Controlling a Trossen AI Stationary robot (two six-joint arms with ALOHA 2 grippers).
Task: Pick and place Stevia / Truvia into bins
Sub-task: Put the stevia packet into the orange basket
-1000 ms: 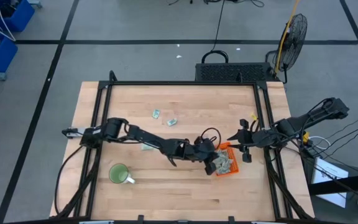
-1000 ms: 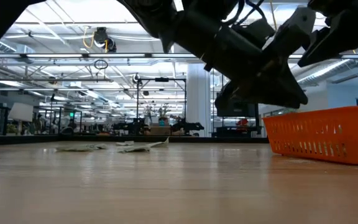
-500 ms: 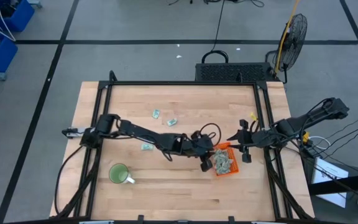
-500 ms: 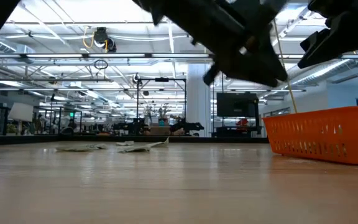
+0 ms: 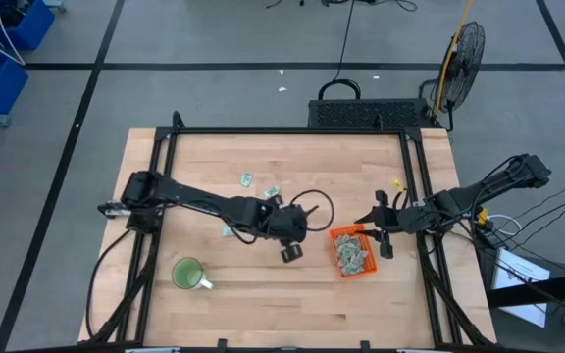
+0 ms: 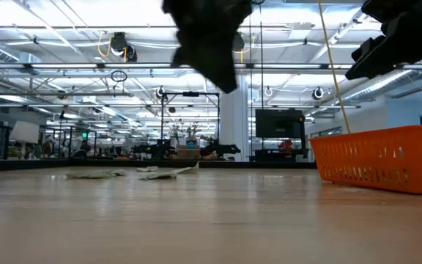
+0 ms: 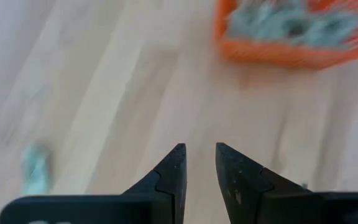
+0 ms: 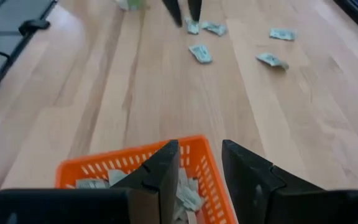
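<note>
Sachets (image 5: 354,255): most heaped inside orange tray (image 5: 342,233) at table's right-centre; five loose on table (image 5: 263,294), behind left gripper. Left gripper (image 5: 291,252): above bare wood left of tray, fingers slightly parted, empty. Right gripper (image 5: 382,235): over tray's right edge, fingers parted, empty

Counting up: one orange tray (image 5: 353,254) with a heap of sachets (image 5: 352,256) inside, too jumbled to count; five loose sachets (image 8: 201,53) on the wood, one green mug (image 5: 186,274), two arms over one table (image 5: 214,304)
</note>
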